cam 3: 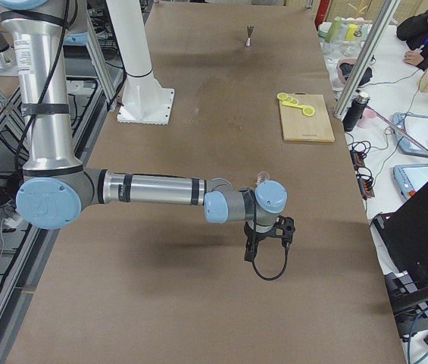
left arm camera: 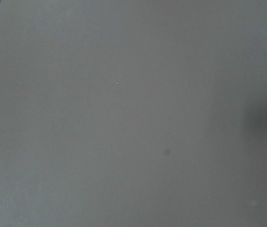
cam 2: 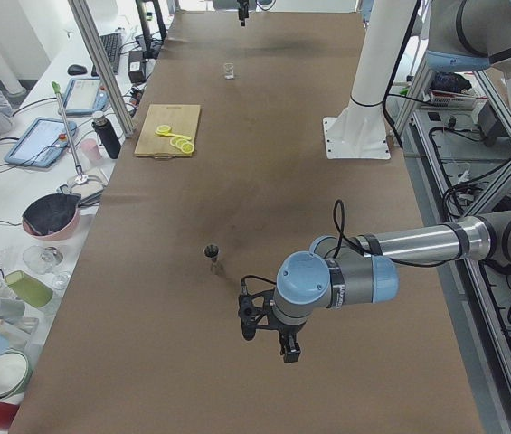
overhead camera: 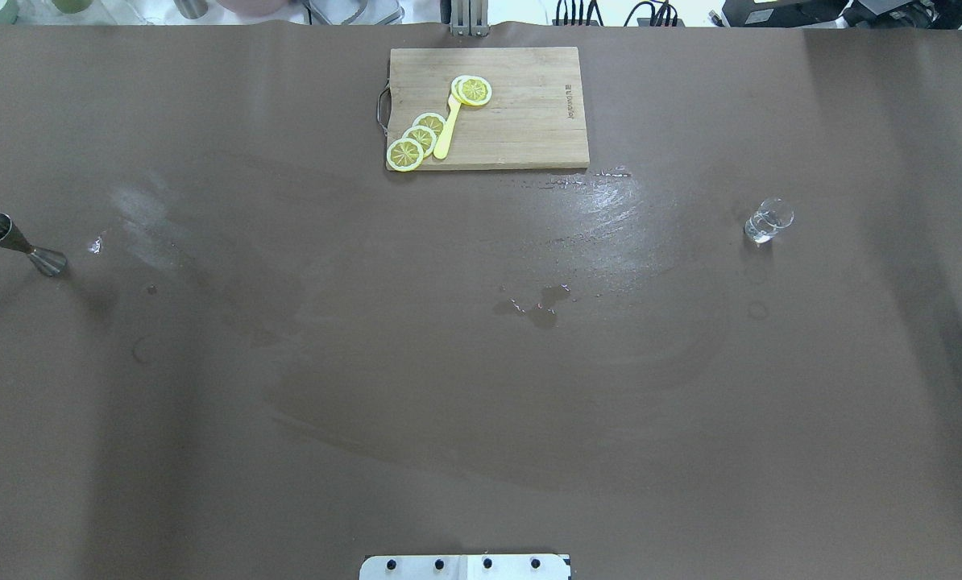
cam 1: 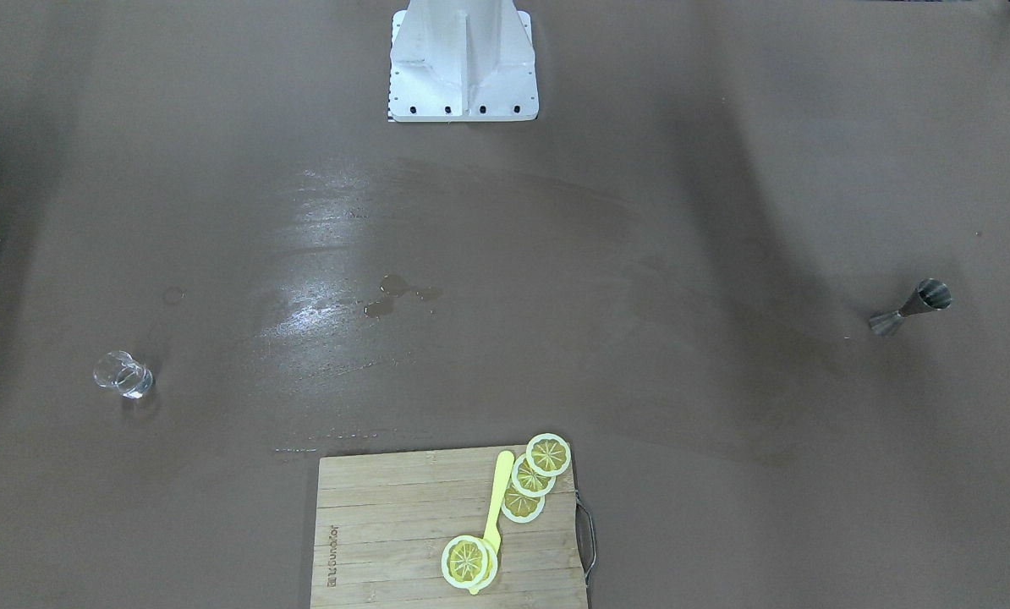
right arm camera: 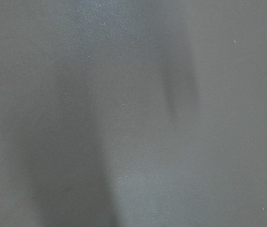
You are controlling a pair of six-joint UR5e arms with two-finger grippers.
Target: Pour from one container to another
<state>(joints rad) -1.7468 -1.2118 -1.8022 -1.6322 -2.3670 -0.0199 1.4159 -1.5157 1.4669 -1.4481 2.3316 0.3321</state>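
A metal jigger (cam 1: 911, 309) (overhead camera: 20, 244) (cam 2: 212, 258) stands upright near the table's end on my left. A small clear glass (cam 1: 123, 375) (overhead camera: 768, 220) (cam 3: 261, 180) stands toward the right end. Only the side views show my grippers. My left gripper (cam 2: 267, 342) hangs over the table on the near side of the jigger, apart from it. My right gripper (cam 3: 268, 246) hangs just to the right of the glass. Both are open. Both wrist views show only bare brown mat.
A wooden cutting board (overhead camera: 529, 121) at the far middle edge carries lemon slices (overhead camera: 416, 141) and a yellow utensil (overhead camera: 446, 129). Small wet patches (overhead camera: 541, 306) lie mid-table. The white robot base (cam 1: 463, 63) stands at my edge. Operators and cluttered desks (cam 2: 47, 226) line the far side.
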